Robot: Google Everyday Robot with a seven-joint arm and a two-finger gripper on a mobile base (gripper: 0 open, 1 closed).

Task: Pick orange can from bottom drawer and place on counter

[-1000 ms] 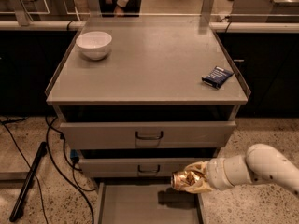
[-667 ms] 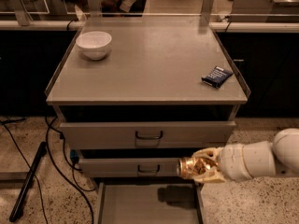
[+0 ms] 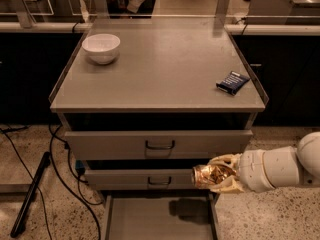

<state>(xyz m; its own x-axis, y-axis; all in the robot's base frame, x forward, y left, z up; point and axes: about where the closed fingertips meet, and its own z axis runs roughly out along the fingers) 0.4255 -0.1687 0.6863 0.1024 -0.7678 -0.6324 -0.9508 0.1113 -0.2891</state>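
The orange can (image 3: 209,175) is a shiny orange-gold dented can, held sideways in my gripper (image 3: 220,174) at the lower right. My gripper is shut on it, its pale fingers (image 3: 227,160) wrapped around the can, in front of the right end of the middle drawer. The bottom drawer (image 3: 159,219) is pulled open below, its flat grey floor showing the can's shadow. The counter (image 3: 160,69) is the flat grey cabinet top above, well higher than the can.
A white bowl (image 3: 101,47) stands at the counter's back left. A dark blue flat packet (image 3: 233,82) lies near the right rim. Two grey drawers with loop handles (image 3: 160,145) sit partly open. Black cables and a dark rod (image 3: 30,194) lie on the floor at left.
My gripper has risen with the orange can, from just above the bottom drawer's floor to the level of the middle drawer, and shifted slightly right.
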